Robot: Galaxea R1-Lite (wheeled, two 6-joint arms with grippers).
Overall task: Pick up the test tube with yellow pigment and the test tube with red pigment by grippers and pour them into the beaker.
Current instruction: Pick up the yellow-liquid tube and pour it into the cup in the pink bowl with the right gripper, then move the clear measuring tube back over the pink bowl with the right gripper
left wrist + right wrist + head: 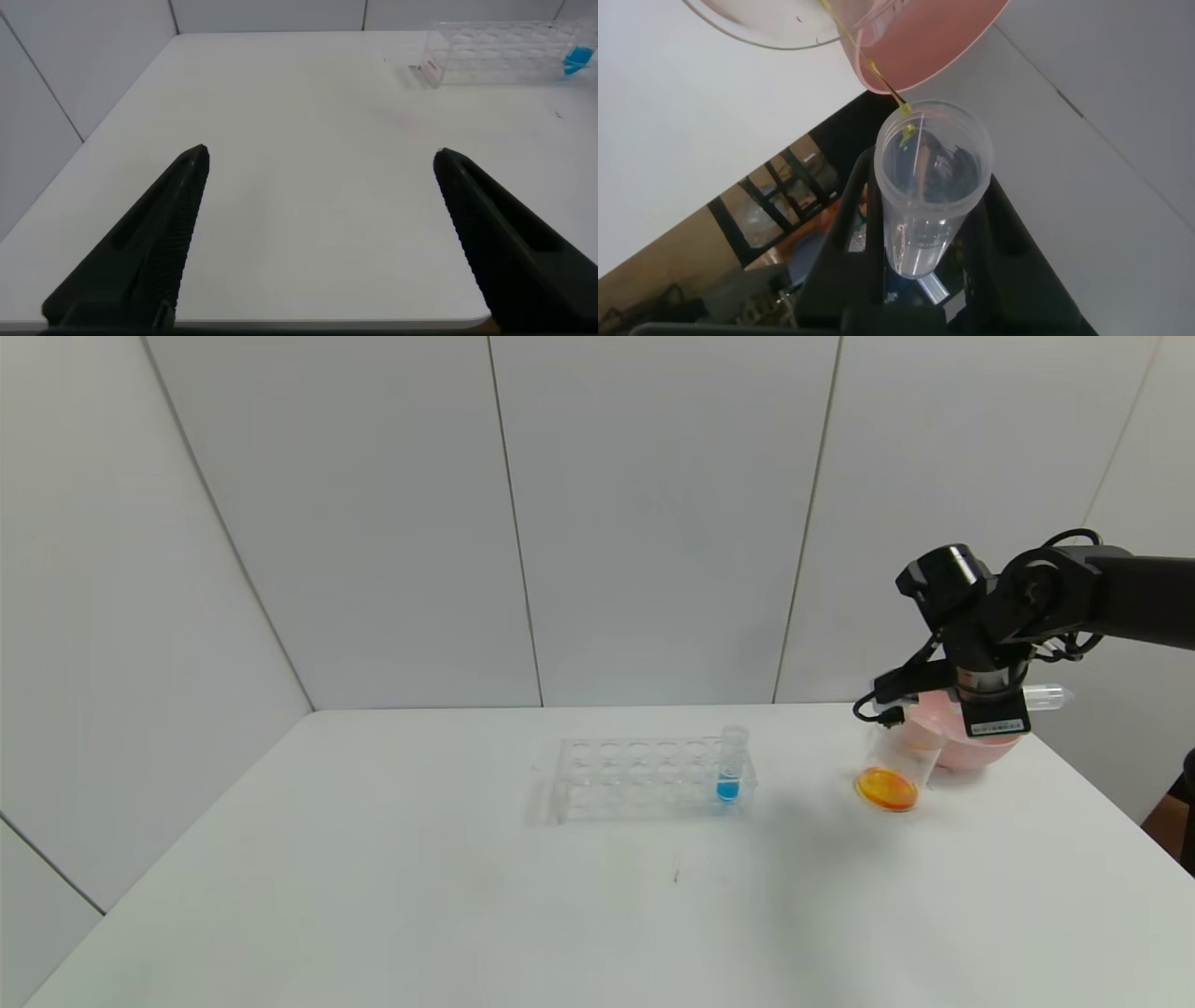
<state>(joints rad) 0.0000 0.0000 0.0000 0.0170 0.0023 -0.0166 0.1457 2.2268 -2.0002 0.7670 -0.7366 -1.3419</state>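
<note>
Head view shows the right gripper at the table's far right edge, pinching a test tube held roughly level above the pink bowl. The beaker, just beside the bowl, holds orange liquid. In the right wrist view a thin yellow thread trails from the tube's mouth across the bowl's rim — I'd worry those last drops land in the bowl or on the table. The left gripper hangs spread above bare table, well away. A blue tube stands in the rack.
</note>
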